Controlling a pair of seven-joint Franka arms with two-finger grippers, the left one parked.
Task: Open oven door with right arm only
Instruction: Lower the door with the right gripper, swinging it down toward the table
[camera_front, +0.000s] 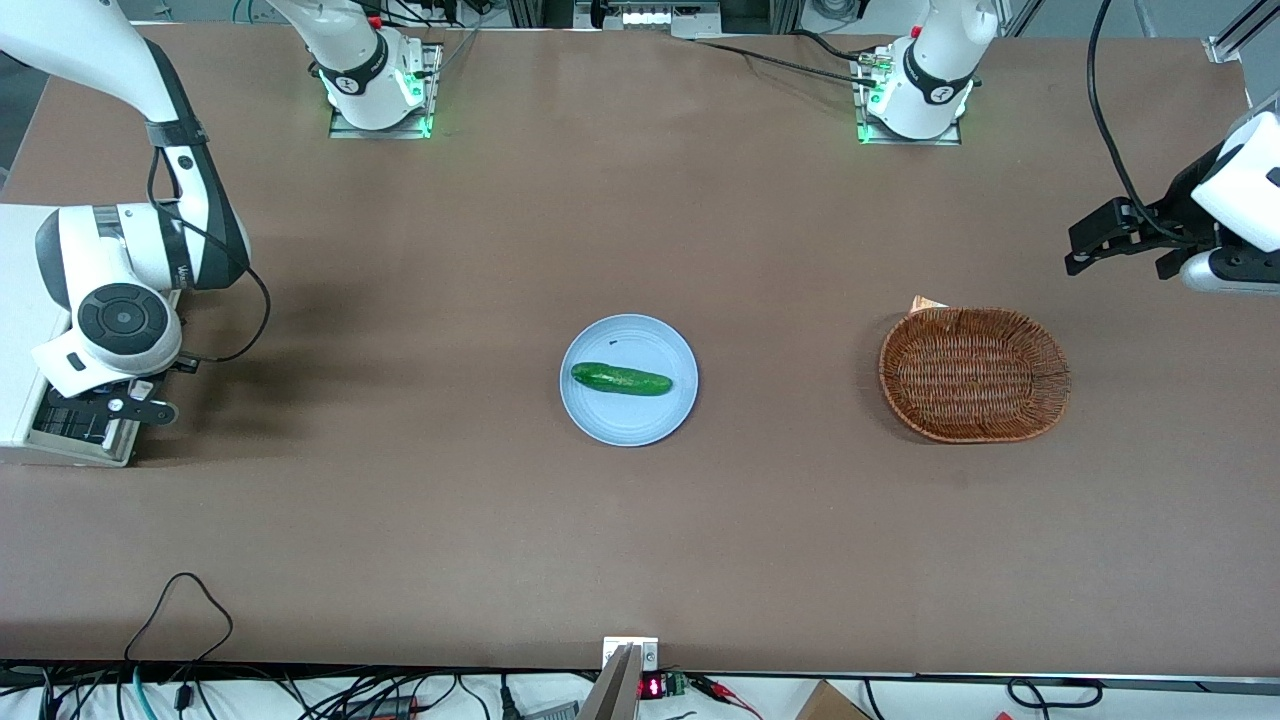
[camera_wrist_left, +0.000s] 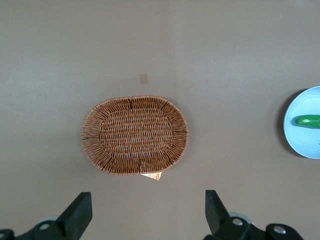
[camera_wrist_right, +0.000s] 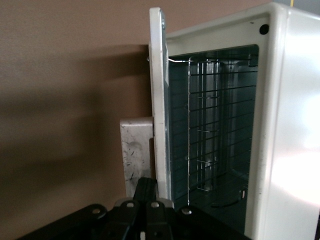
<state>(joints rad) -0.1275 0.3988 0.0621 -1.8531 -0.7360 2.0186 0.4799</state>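
The white oven (camera_front: 18, 300) stands at the working arm's end of the table. Its oven door (camera_wrist_right: 159, 100) is ajar, seen edge-on, and the gap shows the dark inside with the wire rack (camera_wrist_right: 210, 125). The pale handle (camera_wrist_right: 136, 150) juts from the door's outer face. The right arm (camera_front: 150, 250) bends down in front of the oven. Its black gripper (camera_wrist_right: 148, 186) is shut, with the fingertips together against the handle where it meets the door's edge. Nothing shows between the fingers. From the front, the gripper (camera_front: 115, 406) hangs over the oven's silver front.
A light blue plate (camera_front: 600, 420) with a green cucumber (camera_front: 621, 379) lies mid-table. A brown wicker basket (camera_front: 973, 374) sits toward the parked arm's end, with a small tan card (camera_front: 927, 303) under its rim. Cables trail along the table's near edge.
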